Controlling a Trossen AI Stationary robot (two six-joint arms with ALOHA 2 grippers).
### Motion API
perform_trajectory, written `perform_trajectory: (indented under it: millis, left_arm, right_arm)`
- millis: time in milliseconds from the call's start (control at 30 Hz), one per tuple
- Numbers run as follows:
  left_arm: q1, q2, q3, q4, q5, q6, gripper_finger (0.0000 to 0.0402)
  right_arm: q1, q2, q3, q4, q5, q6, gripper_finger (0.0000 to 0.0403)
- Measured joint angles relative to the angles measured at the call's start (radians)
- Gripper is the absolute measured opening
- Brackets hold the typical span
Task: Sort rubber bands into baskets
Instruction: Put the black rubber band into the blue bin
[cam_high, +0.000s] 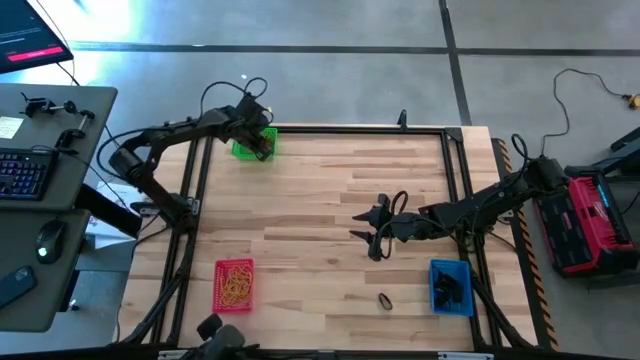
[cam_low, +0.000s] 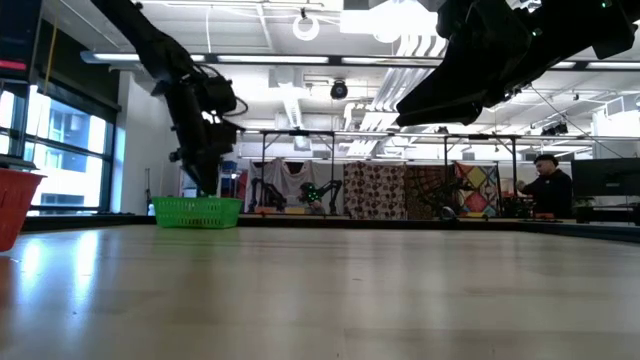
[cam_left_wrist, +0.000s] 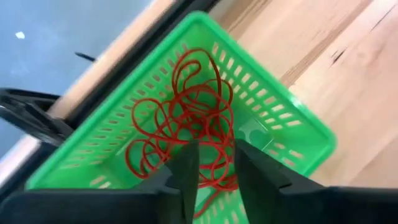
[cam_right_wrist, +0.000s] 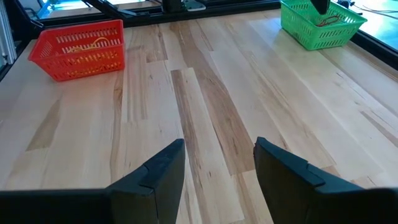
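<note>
Three small baskets sit on the wooden table (cam_high: 330, 200). The green basket (cam_high: 252, 143) is at the far edge, close to the far left corner. The red basket (cam_high: 234, 284) is near the front edge, toward the left side. The blue basket (cam_high: 450, 286) is near the front edge, close to the right side.

The left gripper (cam_left_wrist: 214, 163) hangs right over the green basket, pointing down into it. Its two dark fingers (cam_left_wrist: 186, 168) stand a little apart with a narrow gap between them. A tangle of red rubber bands (cam_left_wrist: 186, 124) lies in the bottom of the green basket, just under the fingers. Some red loops show in the gap, but I cannot tell if the fingers pinch any of them.

The right gripper (cam_high: 372, 228) is over the middle of the table, a bit toward the right side. Its fingers (cam_right_wrist: 155, 177) are partly open and hold nothing. Only bare wood shows between them.

Yellowish rubber bands (cam_high: 237, 283) lie in the red basket. Dark rubber bands (cam_high: 449, 289) lie in the blue basket. One dark rubber band (cam_high: 385, 300) lies alone on the table near the front edge, just left of the blue basket.
</note>
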Motion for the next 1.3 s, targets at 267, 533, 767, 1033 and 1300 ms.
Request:
perform_trajectory:
  millis: [267,533,767,1033,1300]
  left_arm:
    - [-0.15,-0.197,-0.09,0.091,0.011,0.075,0.0114]
    - [-0.4,-0.428,-0.362,0.445,0.014,-0.018,0.0087]
    - [-0.608,-0.555,-0.483,0.639,0.007,-0.056,0.0081]
    - [-0.786,-0.621,-0.548,0.736,-0.01,-0.061,0.008]
    - [-0.889,-0.62,-0.548,0.744,0.024,-0.059,0.008]
  right_arm:
    - [0.005,-0.006,0.0,-0.014,0.017,0.053,0.0181]
    - [0.043,-0.005,0.037,-0.142,0.019,0.118,0.017]
    - [0.101,-0.005,0.183,-0.478,-0.011,0.349,0.0157]
    - [0.231,0.081,0.284,-0.692,-0.048,0.592,0.0173]
    - [0.323,0.314,0.503,-0.958,-0.199,0.775,0.0191]
